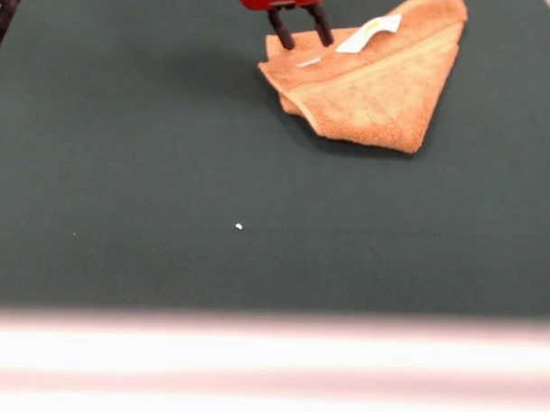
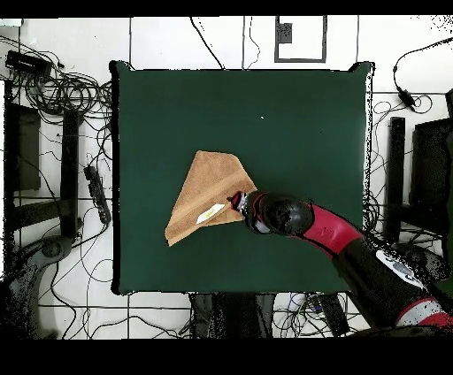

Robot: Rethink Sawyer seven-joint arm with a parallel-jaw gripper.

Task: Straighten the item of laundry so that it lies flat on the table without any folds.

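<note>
The orange-tan towel (image 1: 374,87) lies folded into a rough triangle at the far right of the green table (image 1: 122,183), with its white label (image 1: 370,33) facing up on the upper layer. My gripper (image 1: 308,44) comes down from above at the towel's far left corner. Its two dark fingers stand apart and their tips rest on or just above the cloth, with nothing held between them. In the overhead view the towel (image 2: 208,187) lies left of the table's middle, the label (image 2: 211,213) shows near its lower edge, and the gripper (image 2: 237,202) is at the towel's right edge.
A tiny white speck (image 1: 239,226) lies on the bare green surface near the table's middle. The pale front edge (image 1: 270,359) runs across the bottom. In the overhead view, cables and black equipment (image 2: 53,106) lie on the floor around the table.
</note>
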